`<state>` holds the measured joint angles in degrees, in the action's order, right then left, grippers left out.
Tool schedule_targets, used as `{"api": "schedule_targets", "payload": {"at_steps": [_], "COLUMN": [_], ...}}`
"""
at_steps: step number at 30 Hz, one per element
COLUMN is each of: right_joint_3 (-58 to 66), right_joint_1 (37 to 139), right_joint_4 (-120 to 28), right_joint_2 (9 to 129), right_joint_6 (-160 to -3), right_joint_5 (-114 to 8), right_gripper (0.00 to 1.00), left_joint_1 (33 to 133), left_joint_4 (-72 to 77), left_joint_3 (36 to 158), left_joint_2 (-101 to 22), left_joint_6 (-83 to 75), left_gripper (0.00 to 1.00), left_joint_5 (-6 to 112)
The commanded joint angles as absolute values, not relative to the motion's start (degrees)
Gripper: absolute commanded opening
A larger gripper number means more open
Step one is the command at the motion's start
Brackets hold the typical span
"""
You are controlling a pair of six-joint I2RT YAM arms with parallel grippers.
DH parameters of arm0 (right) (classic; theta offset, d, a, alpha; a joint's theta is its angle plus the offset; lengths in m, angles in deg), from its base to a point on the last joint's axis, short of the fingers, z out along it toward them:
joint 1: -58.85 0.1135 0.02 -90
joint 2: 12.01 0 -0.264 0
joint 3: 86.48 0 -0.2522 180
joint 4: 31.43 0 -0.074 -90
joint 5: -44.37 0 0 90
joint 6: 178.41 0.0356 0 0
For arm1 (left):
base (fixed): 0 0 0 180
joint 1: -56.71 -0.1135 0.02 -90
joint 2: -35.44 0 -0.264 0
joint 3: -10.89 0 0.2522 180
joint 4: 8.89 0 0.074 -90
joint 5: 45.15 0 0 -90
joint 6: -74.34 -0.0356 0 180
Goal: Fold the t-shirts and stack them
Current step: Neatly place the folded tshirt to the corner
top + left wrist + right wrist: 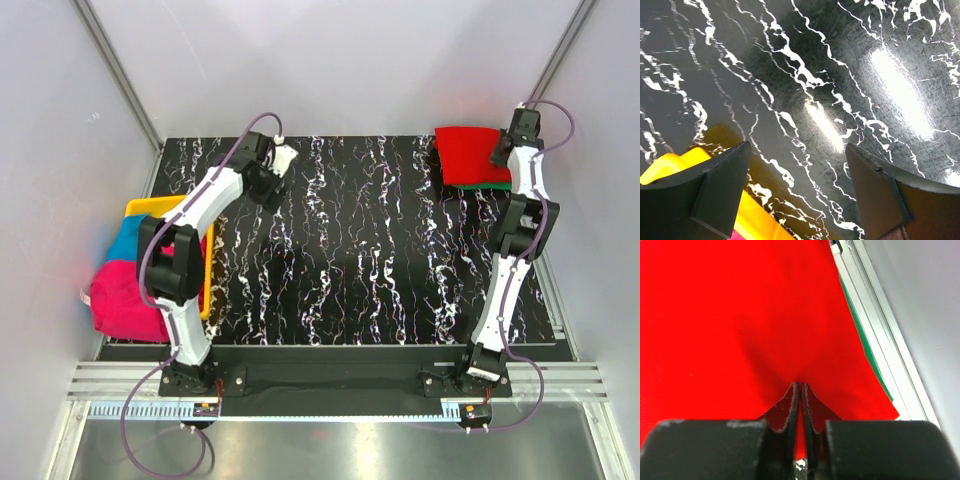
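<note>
**Two t-shirts in the tray, two stacked well away from it**

The yellow tray (152, 206) held the turquoise t-shirt (125, 240) and the magenta t-shirt (125, 300), the magenta one spilling over the tray's near left rim. Well to the tray's right and farther back, the red t-shirt (468, 153) lay folded on the dark green t-shirt (495, 184), whose edge showed beneath. There the right gripper (799, 387) had its fingers pressed together, just over the red cloth. The left gripper (797, 150) hung near the tray's far right corner, fingers spread wide over the table (340, 260).
</note>
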<state>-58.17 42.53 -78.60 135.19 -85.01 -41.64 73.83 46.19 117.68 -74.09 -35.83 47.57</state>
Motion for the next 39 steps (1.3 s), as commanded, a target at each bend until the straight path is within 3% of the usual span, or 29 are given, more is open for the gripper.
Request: {"api": "schedule_targets", "payload": {"at_steps": [1, 3, 6, 7, 9, 10, 17, 22, 31, 39], "right_joint_3": [-57.88, -57.27, -53.59, -52.01, -45.34, -42.18, -4.51, 15.37, 37.63, 46.0], "right_joint_1": [42.42, 42.42, 42.42, 42.5, 42.94, 43.12, 46.63, 49.79, 54.72, 54.81], "right_joint_4": [-78.67, -79.55, -80.08, -80.08, -79.99, -79.56, -70.16, -65.24, -56.53, -55.38], "right_joint_2": [130.03, 127.06, 121.18, 119.23, 112.67, 109.92, 82.5, 66.32, 44.61, 34.31], "right_joint_6": [-83.76, -83.58, -81.65, -81.21, -79.19, -78.31, -67.52, -65.39, -65.82, -66.7], "right_joint_5": [-41.67, -42.64, -43.87, -44.05, -43.96, -44.39, -43.6, -47.02, -53.45, -52.75], "right_gripper": [0.13, 0.19, 0.38, 0.56, 0.79, 0.99, 1.0, 1.0, 1.0, 1.0], "left_joint_1": [73.32, 73.14, 72.97, 72.88, 72.7, 72.53, 70.77, 69.28, 68.84, 68.05], "left_joint_4": [46.18, 46.44, 47.14, 47.23, 47.23, 47.23, 46.09, 41.79, 35.9, 35.19], "left_joint_3": [117.02, 115.89, 112.91, 111.85, 107.65, 105.96, 92.34, 83.2, 72.47, 70.09], "left_joint_2": [-68.54, -66.25, -62.65, -61.6, -57.82, -54.85, -42.53, -34.98, -26.18, -22.83], "left_joint_6": [-37.28, -37.64, -38.78, -39.04, -39.31, -39.92, -40.63, -36.77, -32.63, -32.01], "left_gripper": [0.84, 0.85, 0.9, 0.99, 0.99, 0.99, 0.99, 0.99, 0.99, 0.99], "left_joint_5": [46.43, 46.43, 46.96, 46.87, 46.61, 46.78, 46.26, 42.92, 39.05, 37.47]}}
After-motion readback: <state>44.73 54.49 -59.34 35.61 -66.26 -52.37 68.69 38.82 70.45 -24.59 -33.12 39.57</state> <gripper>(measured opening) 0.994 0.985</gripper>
